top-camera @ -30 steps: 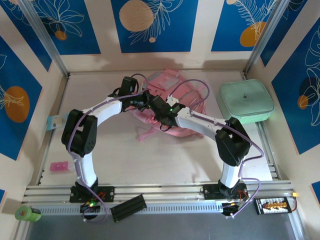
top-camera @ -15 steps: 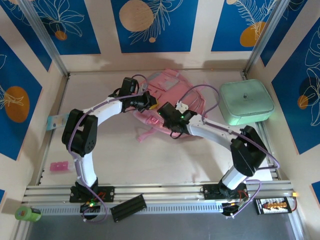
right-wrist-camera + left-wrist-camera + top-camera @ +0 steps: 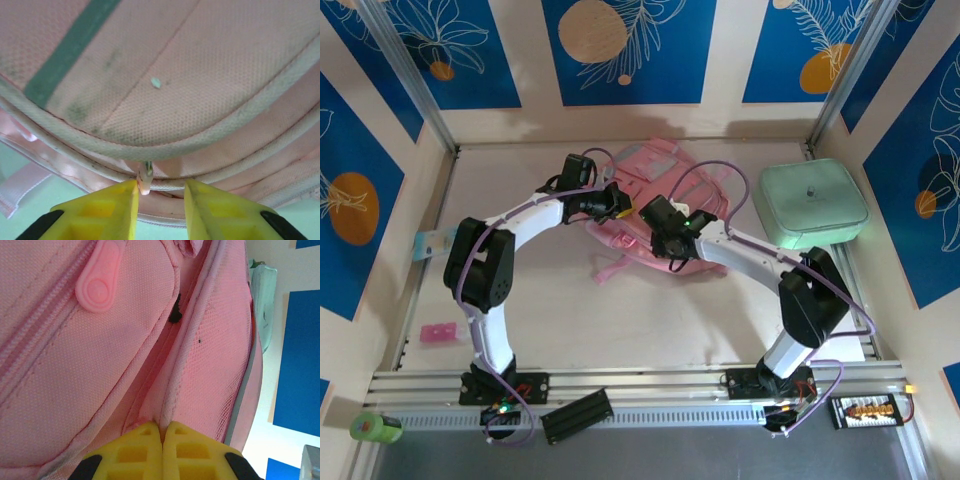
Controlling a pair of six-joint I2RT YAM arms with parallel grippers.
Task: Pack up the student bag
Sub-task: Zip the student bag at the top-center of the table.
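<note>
The student bag (image 3: 655,165), pink, lies at the back middle of the table. My left gripper (image 3: 618,205) reaches its left side. In the left wrist view the yellow fingers (image 3: 163,427) are shut on a pink piped edge of the bag (image 3: 100,365), beside a zip pocket with a round pink pull (image 3: 100,282). My right gripper (image 3: 650,210) meets the bag's near edge from the right. Its jaws (image 3: 161,187) stand open a little under the bag's curved piped rim (image 3: 175,75). A small pale zip pull (image 3: 145,177) hangs against the left finger, not pinched.
A mint-green rounded case (image 3: 813,203) sits at the back right, close to the bag. A small pink item (image 3: 438,333) and a pale blue piece (image 3: 432,243) lie by the left wall. A green tape roll (image 3: 375,428) and a black bar (image 3: 577,415) rest on the near rail.
My right arm swung its elbow out to the right and the gripper shifted slightly along the bag's near edge; its jaws have parted. The left gripper kept its pinch on the bag.
</note>
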